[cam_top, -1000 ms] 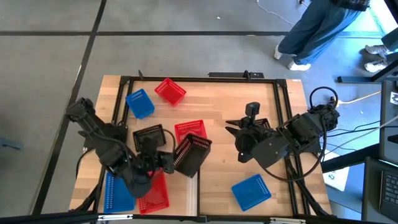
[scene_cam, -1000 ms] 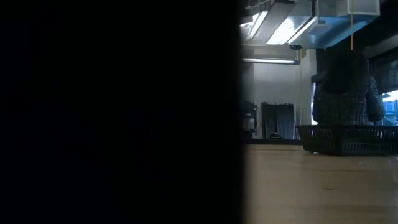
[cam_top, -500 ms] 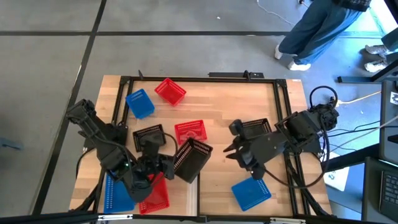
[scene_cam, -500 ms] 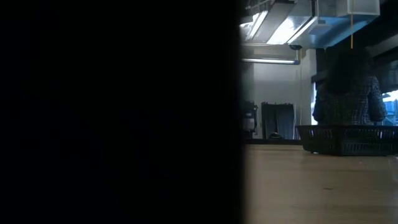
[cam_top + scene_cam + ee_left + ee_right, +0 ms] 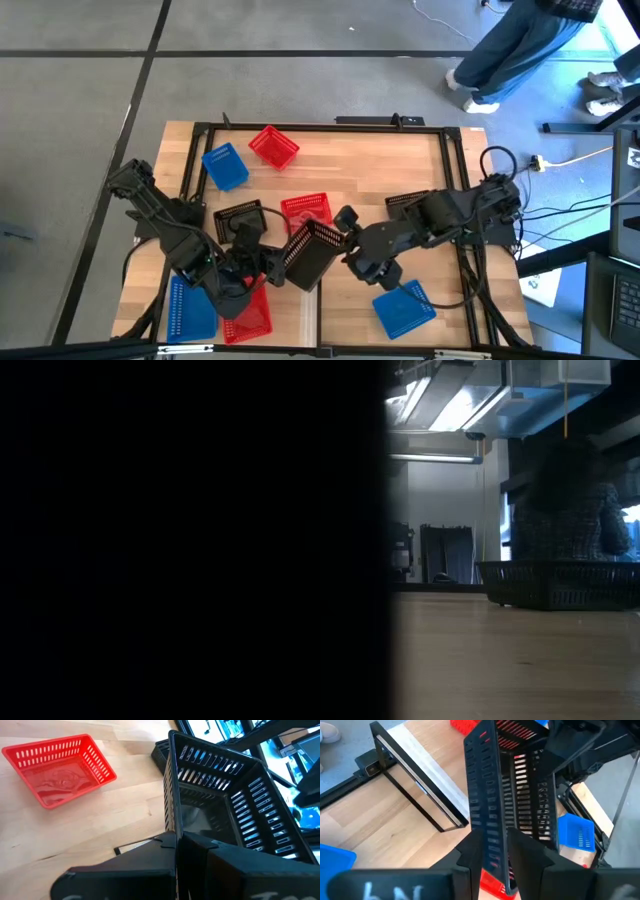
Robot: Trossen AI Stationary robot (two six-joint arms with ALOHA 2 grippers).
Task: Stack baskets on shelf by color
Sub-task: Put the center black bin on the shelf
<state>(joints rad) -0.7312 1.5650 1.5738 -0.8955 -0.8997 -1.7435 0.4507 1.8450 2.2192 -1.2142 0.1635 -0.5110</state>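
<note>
My left gripper [image 5: 268,262] is shut on a black basket [image 5: 312,250], which hangs tipped on its side above the table's middle. My right gripper [image 5: 500,850] is open at the basket's other end [image 5: 345,247]. One finger stands inside a mesh wall [image 5: 492,805] and one outside it. On the table lie a blue basket [image 5: 224,166], two red baskets [image 5: 273,146] [image 5: 307,210], two more black baskets [image 5: 240,216] [image 5: 410,203] and another blue basket [image 5: 404,308]. A blue basket [image 5: 190,310] and a red basket [image 5: 250,312] rest on the pale shelf [image 5: 309,318]. My left gripper pinches the black basket's rim [image 5: 171,822] at one wall, one finger outside the wall and one inside. The fingers come from the table's left. The basket is lifted clear of the table, tipped so that its opening faces my left wrist. My right gripper: whether its fingers touch the wall between them, I cannot tell.
A black frame [image 5: 300,128] runs around the tabletop. In the low view a dark mass covers the left half, and a black basket [image 5: 560,585] stands at the far right. A person's legs [image 5: 510,45] show on the floor beyond the far right corner.
My right gripper has swung from the table's right side toward the left and down, turning as it went, and now straddles a wall of the held black basket. My left gripper has kept its place and its hold.
</note>
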